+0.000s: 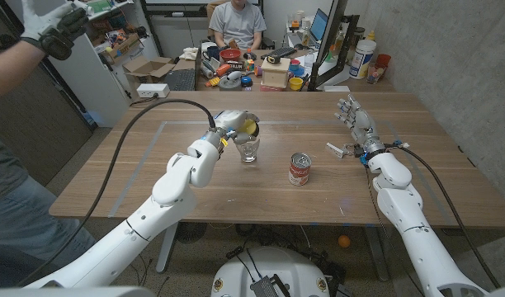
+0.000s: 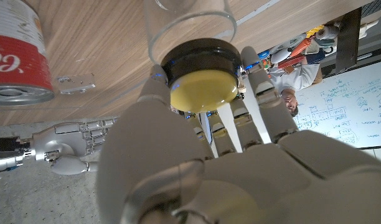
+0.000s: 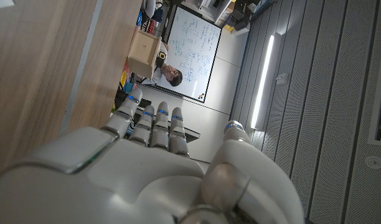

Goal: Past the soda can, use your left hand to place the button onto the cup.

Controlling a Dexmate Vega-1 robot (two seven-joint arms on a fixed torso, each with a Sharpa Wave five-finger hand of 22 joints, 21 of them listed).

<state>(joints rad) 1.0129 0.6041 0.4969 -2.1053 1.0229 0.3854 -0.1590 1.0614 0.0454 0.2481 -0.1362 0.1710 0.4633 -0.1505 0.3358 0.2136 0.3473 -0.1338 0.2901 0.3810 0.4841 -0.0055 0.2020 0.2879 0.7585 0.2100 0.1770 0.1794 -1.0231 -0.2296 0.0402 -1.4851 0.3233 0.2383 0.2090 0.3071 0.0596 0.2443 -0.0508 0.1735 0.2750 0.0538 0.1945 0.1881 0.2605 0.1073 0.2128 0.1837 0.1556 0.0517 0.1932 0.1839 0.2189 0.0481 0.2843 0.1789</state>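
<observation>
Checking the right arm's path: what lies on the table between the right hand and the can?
In the head view, a small clear plastic piece lies beside the right hand; from there to the can the table is bare.

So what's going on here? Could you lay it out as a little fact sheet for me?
Table: wooden table
Left robot hand: holds the yellow button at the rim of the cup
Cup: clear, upright, near the table's middle
Soda can: upright, to the cup's right, apart from it
Right robot hand: holds nothing, fingers apart, over the table's right side
Background: a seated person behind the table
</observation>
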